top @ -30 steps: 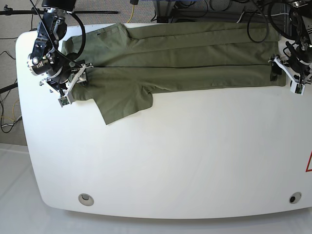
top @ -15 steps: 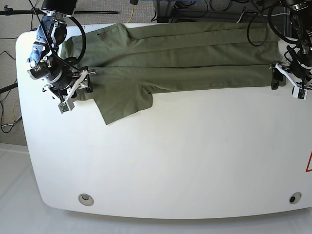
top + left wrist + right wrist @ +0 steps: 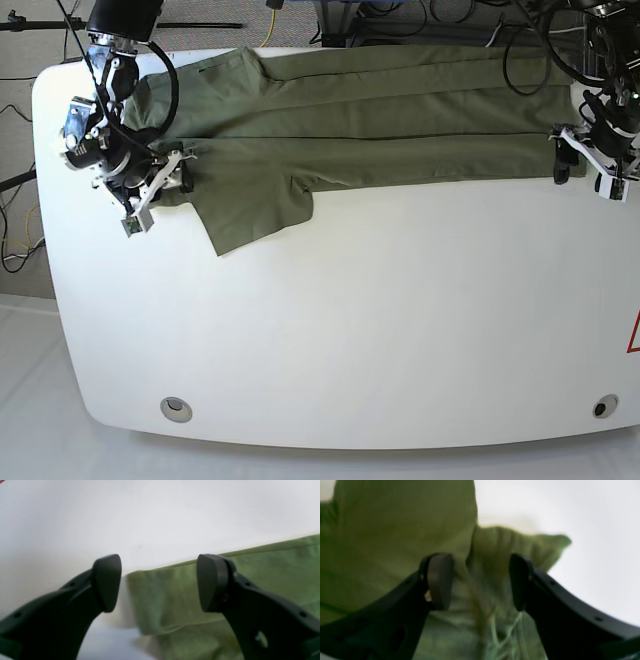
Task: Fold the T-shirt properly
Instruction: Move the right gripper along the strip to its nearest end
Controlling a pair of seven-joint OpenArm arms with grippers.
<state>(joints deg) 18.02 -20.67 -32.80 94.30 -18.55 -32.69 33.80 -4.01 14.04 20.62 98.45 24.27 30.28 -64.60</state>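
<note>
1. The T-shirt (image 3: pixel 370 120) lies flat along the far side of the white table (image 3: pixel 350 330). It is already folded lengthwise into a long band, and one sleeve (image 3: pixel 255 205) sticks out toward the near side.
2. The left gripper (image 3: pixel 157 582) stands at the hem end of the shirt. Its jaws are apart and hold nothing; the corner of the hem (image 3: pixel 160 600) shows in the gap between them, below.
3. The right gripper (image 3: pixel 480 580) stands at the collar end. Its jaws are also apart, with bunched cloth between them, but the pads do not press on it.
4. Risk: if the left jaws close now, I think they can catch only the top layer of the hem, because the corner has several layers. Then the band can open when it is lifted.
5. Risk: at the right side the cloth is wrinkled between the jaws. A grip there can take a random fold, and the next fold would come out crooked.
6. Risk: the loose sleeve is not tucked in, so it can stay outside the finished fold.
7. Hard to see: the right wrist view is blurred, so I cannot tell which part of the shirt lies between the jaws. In the base view both grippers are small, and the far edge of the shirt is partly behind cables (image 3: pixel 530 40).
</note>
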